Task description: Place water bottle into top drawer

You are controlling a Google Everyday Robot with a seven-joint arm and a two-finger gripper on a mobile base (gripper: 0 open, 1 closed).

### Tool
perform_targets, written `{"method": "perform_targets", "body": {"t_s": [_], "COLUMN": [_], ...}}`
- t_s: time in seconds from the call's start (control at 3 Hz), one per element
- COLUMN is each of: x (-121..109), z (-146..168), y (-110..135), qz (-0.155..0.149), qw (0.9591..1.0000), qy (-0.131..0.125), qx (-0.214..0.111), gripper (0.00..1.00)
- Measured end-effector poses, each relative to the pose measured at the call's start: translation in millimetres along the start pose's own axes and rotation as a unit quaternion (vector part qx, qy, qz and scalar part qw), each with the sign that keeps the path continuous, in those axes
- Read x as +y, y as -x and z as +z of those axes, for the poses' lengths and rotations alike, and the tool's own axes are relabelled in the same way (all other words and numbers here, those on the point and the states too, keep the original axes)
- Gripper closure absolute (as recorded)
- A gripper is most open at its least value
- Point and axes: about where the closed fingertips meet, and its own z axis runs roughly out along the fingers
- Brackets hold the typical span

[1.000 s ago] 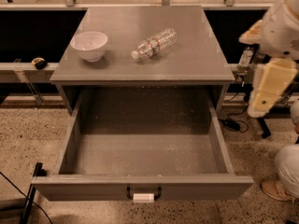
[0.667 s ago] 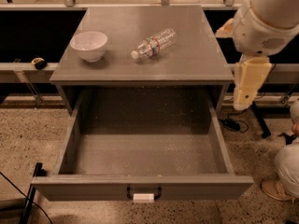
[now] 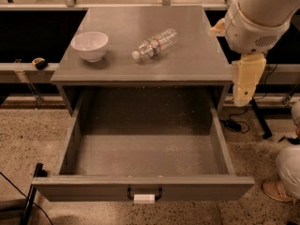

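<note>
The water bottle (image 3: 154,43) lies on its side on the grey cabinet top (image 3: 187,60), white cap pointing to the front left. The top drawer (image 3: 70,144) is pulled fully open below it; its speckled floor holds nothing, and its dark handle (image 3: 144,194) bears a white tag. My gripper (image 3: 244,81), a cream part hanging from the bulky white arm (image 3: 258,18), is at the right edge of the cabinet, to the right of the bottle and apart from it. It holds nothing that I can see.
A white bowl (image 3: 90,45) stands on the cabinet top, left of the bottle. A person's leg and shoe (image 3: 286,172) are on the floor at the right, with cables (image 3: 234,124) nearby. A dark stand (image 3: 30,191) is at the front left.
The arm and gripper have moved left, from beside the cabinet to over its right edge. The bottle, bowl and drawer have not moved.
</note>
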Motion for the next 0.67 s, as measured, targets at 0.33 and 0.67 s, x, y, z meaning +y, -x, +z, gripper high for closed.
{"method": "perform_targets", "body": {"t_s": [0.33,0.67], "x": [-40.3,-67.3], "z": [15.9,25.3], "y": [6.1,10.0], "qz": [-0.112,-0.180], "qw": [0.9927,0.9815], "qy": [-0.037,-0.066], "qx": [0.023,0.012], "gripper": [0.00,0.00]}}
